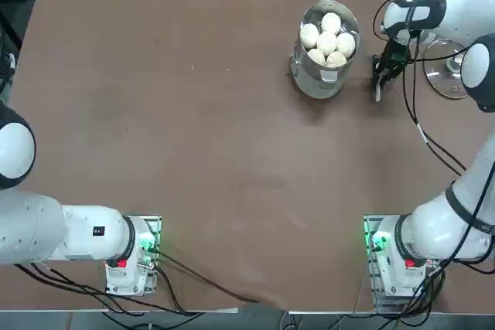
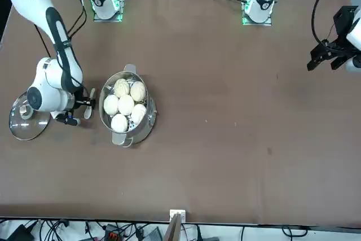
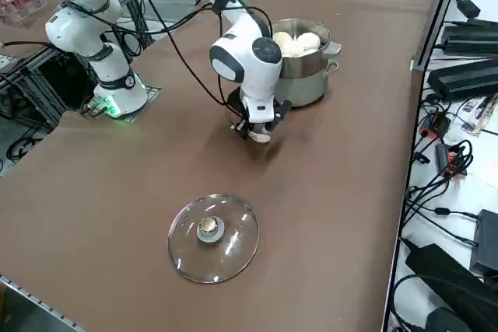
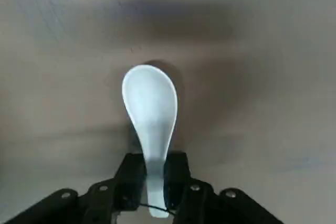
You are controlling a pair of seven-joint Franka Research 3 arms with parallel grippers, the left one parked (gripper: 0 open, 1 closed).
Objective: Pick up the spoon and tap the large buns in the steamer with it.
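The right gripper (image 4: pixel 154 182) is low over the table just beside the steamer (image 1: pixel 325 56), on the side toward the glass lid (image 3: pixel 214 237), and its fingers (image 4: pixel 131 174) sit close on either side of the spoon's (image 4: pixel 151 124) handle. They flank it tightly in the wrist view, but whether they are pinching it or have just let go cannot be told. The spoon points bowl-first away from the wrist, its shadow close beneath, so it looks to be lying on the table or barely above it. Taking it by the short handle made sense: that left the bowl end free to reach out and touch the buns (image 1: pixel 328 39). The six buns sit clustered inside the steamer, uncovered, with the lid set well aside, so they can be reached from above. By my judgement the spoon is being laid down, not taken up for tapping. No brand, label or writing can be read anywhere on the spoon, steamer or lid.
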